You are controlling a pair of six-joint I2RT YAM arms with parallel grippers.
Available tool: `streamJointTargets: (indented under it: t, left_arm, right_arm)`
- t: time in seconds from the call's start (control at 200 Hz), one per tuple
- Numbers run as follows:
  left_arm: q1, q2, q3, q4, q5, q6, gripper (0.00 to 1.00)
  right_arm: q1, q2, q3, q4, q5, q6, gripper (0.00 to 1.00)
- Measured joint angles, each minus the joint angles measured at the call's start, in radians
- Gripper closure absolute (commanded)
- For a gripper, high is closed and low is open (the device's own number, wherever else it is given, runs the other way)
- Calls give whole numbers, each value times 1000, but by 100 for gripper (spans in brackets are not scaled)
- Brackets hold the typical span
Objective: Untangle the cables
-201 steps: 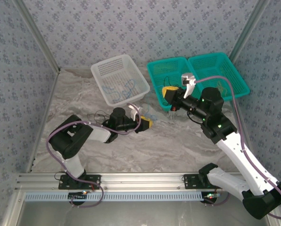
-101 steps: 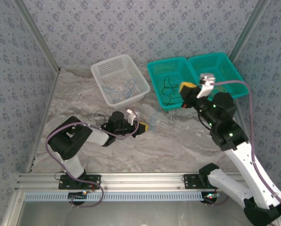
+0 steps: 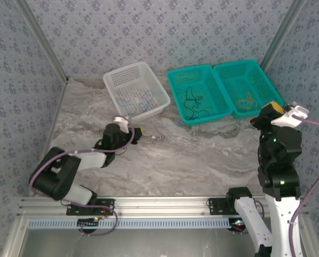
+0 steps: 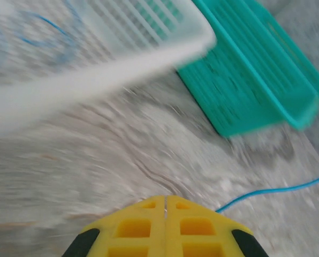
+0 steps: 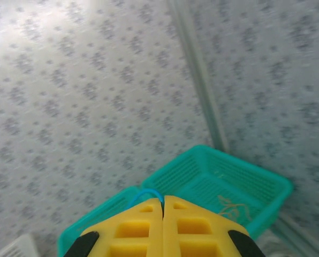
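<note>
I counted three baskets: one white basket [image 3: 128,68] and two teal baskets [image 3: 190,69] [image 3: 240,63]. I had two grippers, a left gripper [image 3: 141,130] and a right gripper [image 3: 272,106]. There were three bunches, blue cables [image 3: 141,99], black cables [image 3: 190,101] and tan cables [image 3: 246,99], strands too fine to count, plus one loose blue cable [image 4: 266,190]

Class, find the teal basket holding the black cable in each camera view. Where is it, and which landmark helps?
Top external: teal basket, back centre, black cable inside.
Left wrist: teal basket upper right, blurred.
Right wrist: teal basket bottom left, behind the right hand.
Landmark: the white basket, on its left in every view.
</note>
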Motion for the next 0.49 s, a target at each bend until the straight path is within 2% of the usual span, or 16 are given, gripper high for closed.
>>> streamJointTargets:
  t: [0.145, 0.31, 0.405, 0.495]
  left_arm:
    - [37, -232, -26, -136, -170, -47, 100]
    - [79, -571, -45, -324, -366, -113, 100]
    - [135, -690, -45, -428, -393, -170, 100]
    - [179, -731, -43, -493, -400, -210, 100]
  right_arm:
    - [-63, 1, -11, -22, 37, -17, 100]
    - [-73, 56, -16, -43, 33, -26, 100]
    - [-71, 98, -39, -43, -28, -25, 100]
    - [-70, 138, -54, -26, -130, -16, 100]
